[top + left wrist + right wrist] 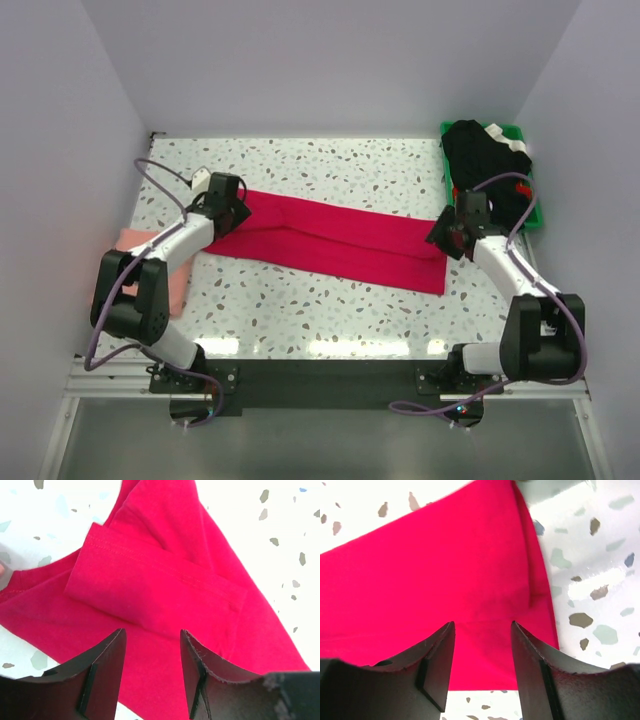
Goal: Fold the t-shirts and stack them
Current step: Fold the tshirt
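Observation:
A crimson-red t-shirt [335,242] lies folded into a long band across the middle of the table. My left gripper [228,207] hovers over its left end, jaws open and empty; a folded sleeve [150,587] shows just beyond the left gripper [152,635]. My right gripper [452,236] hangs open over the shirt's right end [445,570], nothing between its fingers; the right gripper [482,627] sits above the cloth's edge. A salmon-pink t-shirt [178,284] lies at the table's left side, partly under the left arm.
A green bin [524,205] at the back right holds dark clothes [485,155]. The speckled white table [330,310] is walled on three sides. Arm bases stand on the black rail at the near edge.

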Action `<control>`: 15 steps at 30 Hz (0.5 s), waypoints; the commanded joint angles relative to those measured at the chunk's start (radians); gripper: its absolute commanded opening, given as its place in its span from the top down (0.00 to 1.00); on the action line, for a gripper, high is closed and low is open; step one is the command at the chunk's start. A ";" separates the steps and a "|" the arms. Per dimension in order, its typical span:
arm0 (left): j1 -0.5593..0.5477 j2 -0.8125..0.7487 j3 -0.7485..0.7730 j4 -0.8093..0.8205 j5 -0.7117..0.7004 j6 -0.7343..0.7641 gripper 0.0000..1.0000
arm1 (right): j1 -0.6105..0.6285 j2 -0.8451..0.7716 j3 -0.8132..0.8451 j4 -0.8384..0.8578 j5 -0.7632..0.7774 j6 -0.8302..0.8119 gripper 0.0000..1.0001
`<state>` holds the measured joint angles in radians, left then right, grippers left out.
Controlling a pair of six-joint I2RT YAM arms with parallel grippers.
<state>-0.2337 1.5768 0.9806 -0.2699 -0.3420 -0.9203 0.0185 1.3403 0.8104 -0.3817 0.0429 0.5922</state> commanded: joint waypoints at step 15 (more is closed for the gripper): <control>0.007 0.314 0.225 0.011 0.029 -0.018 0.64 | 0.170 0.332 0.170 -0.020 0.181 -0.065 0.49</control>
<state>-0.2314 1.8496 1.1431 -0.2729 -0.3126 -0.9249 0.1871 1.6756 0.9966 -0.4118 0.1932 0.5308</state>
